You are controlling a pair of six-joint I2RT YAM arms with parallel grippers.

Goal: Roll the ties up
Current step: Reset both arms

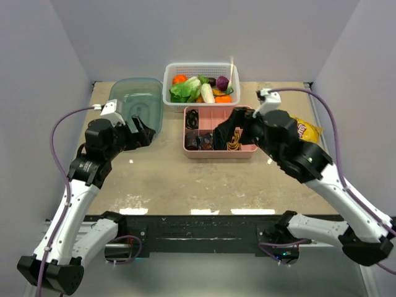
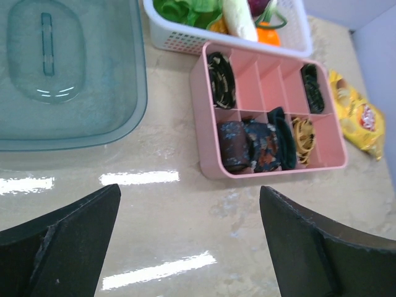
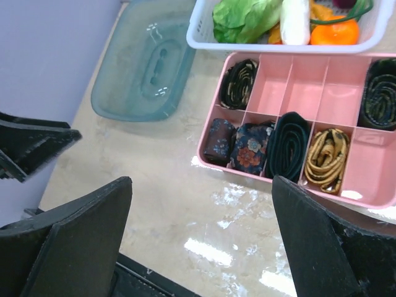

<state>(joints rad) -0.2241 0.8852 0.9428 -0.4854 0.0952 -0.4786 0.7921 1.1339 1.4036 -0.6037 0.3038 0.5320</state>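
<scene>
Arm bases sit at near edge in top cam. Left gripper (image 1: pixel 143 131) is by teal lid (image 1: pixel 137 99); right gripper (image 1: pixel 230 131) is over pink tray (image 1: pixel 216 154). White basket (image 1: pixel 201 67) holds veg.

Left wrist: fingers spread wide, nothing btwn. Tray holds rolled ties (image 2: pixel 263 145), four side by side in front row, one in each back corner.

Right wrist: jaws wide, nothing held. Same six coils in tray, gold one (image 3: pixel 325 158) rightmost in front.

White-and-black arms (image 1: pixel 68 204) carry thin purple cables (image 1: pixel 54 133) and end in broad black fingers (image 2: pixel 68 241).
</scene>
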